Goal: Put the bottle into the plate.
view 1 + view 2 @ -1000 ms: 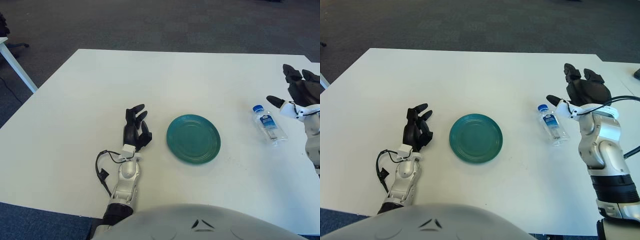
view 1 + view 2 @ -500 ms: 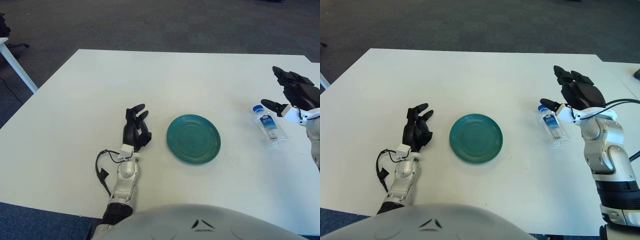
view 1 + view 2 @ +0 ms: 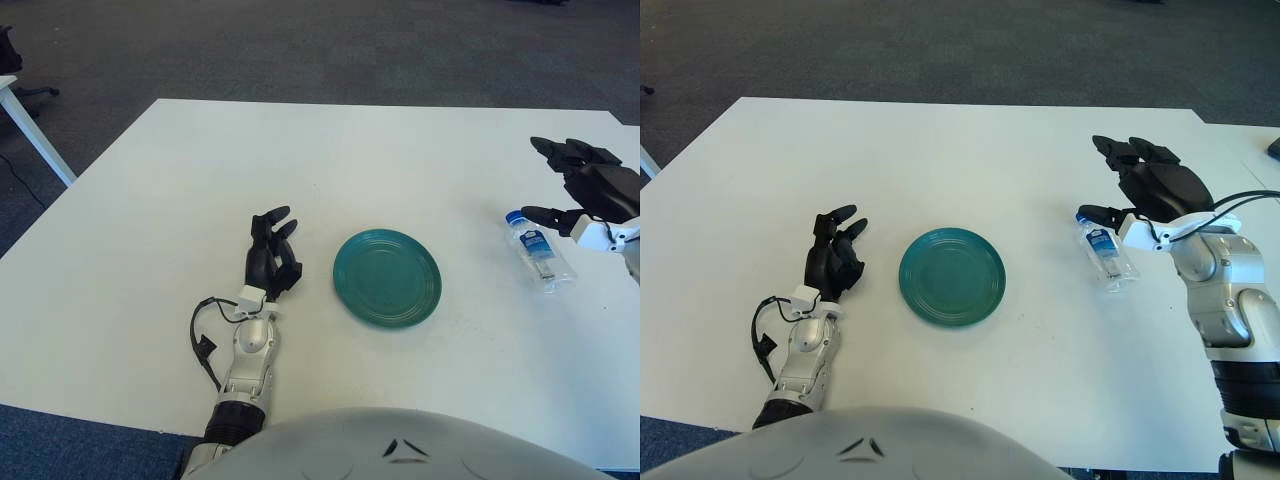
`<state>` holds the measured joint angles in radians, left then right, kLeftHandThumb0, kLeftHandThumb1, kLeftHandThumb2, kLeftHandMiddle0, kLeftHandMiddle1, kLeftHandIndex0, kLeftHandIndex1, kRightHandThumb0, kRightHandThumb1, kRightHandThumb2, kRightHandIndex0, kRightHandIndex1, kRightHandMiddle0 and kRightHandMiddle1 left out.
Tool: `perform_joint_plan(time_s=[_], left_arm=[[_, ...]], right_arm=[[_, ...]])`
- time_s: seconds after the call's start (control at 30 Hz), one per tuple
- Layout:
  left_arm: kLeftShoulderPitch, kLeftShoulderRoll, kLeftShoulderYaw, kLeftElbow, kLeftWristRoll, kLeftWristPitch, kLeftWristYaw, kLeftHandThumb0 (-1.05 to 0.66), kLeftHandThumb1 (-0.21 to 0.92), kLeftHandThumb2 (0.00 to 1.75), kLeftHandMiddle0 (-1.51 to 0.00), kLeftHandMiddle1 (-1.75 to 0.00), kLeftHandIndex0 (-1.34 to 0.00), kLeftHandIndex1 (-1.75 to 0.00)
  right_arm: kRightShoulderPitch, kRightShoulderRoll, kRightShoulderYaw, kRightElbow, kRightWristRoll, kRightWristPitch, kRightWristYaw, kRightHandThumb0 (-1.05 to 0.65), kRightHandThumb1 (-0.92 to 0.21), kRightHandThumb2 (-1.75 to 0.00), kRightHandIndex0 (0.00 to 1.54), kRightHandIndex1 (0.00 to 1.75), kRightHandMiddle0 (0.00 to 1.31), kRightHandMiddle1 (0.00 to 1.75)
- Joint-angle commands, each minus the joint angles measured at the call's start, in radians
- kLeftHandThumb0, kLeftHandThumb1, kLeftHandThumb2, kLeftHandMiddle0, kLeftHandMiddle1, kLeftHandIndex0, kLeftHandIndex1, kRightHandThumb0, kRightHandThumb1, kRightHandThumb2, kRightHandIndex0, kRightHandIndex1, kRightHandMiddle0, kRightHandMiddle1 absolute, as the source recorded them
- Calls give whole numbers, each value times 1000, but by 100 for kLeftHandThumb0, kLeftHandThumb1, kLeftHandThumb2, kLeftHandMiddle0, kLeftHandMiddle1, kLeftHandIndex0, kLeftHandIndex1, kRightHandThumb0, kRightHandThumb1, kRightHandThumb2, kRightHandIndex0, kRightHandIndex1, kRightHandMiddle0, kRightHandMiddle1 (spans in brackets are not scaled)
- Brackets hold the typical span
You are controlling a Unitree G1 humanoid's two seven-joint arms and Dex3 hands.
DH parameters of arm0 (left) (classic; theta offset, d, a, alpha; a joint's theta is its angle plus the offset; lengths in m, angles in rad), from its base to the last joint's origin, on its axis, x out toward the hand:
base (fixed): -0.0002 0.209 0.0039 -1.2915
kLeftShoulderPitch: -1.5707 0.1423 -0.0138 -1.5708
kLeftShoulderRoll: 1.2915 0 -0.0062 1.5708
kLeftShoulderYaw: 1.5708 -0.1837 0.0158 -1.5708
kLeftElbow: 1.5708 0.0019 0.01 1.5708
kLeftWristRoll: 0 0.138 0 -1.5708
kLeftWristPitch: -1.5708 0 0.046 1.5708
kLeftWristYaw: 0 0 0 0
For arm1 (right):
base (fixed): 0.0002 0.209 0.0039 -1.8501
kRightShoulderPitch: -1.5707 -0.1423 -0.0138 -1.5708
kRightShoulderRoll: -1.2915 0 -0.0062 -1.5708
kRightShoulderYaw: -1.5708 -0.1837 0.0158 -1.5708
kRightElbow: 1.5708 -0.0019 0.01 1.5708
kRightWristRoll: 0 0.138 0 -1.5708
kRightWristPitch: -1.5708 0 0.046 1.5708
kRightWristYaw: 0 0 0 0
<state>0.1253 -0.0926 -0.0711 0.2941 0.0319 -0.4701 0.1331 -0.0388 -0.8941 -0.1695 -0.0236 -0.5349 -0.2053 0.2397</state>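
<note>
Nearest the camera, the robot's own pale torso fills the bottom edge of both views. Just beyond it, the left forearm reaches over the white desk (image 3: pixel 970 140), a black cable looping beside its wrist. The left robot hand (image 3: pixel 834 262) rests at the end of that forearm, a little above the surface, its dark fingers loosely extended and a little apart, holding nothing. It sits to the left of the plate, near it but not touching.

The teal plate (image 3: pixel 951 275) lies flat near the middle of the desk, round with faint concentric ridges, and it carries nothing.

Further to the right lies the bottle (image 3: pixel 1106 254), a small clear plastic one with a blue cap and a blue-and-white label. It is on its side on the desk, cap pointing away from the robot and slightly leftward. It is well apart from the plate, with bare desk between them.

The right robot hand (image 3: pixel 1143 186) is over the cap end of the bottle, at the end of a silver forearm that comes in from the right edge. Its fingers are spread apart: the thumb reaches toward the blue cap while the other fingers point up and away beyond it. The robot hand has not closed on the bottle.

Beyond the far edge of the desk is dark grey carpet.
</note>
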Motion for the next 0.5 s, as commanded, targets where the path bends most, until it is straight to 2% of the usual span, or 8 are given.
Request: perform_joint_plan(time_s=[0.0, 0.2, 0.47], left_arm=[[53, 33, 27, 111, 1, -5, -18, -68, 92, 93, -34, -64, 0, -111], [41, 34, 38, 141, -4, -27, -24, -68, 92, 93, -35, -64, 0, -110], [48, 41, 42, 135, 10, -23, -20, -69, 92, 92, -34, -64, 0, -109]], right_arm=[[-78, -82, 7, 193, 34, -148, -21, -105, -92, -53, 6, 2, 0, 35], [-102, -110, 24, 259, 33, -269, -27, -105, -92, -50, 7, 2, 0, 33], [-187, -170, 79, 363, -19, -421, -56, -105, -92, -50, 8, 2, 0, 32]])
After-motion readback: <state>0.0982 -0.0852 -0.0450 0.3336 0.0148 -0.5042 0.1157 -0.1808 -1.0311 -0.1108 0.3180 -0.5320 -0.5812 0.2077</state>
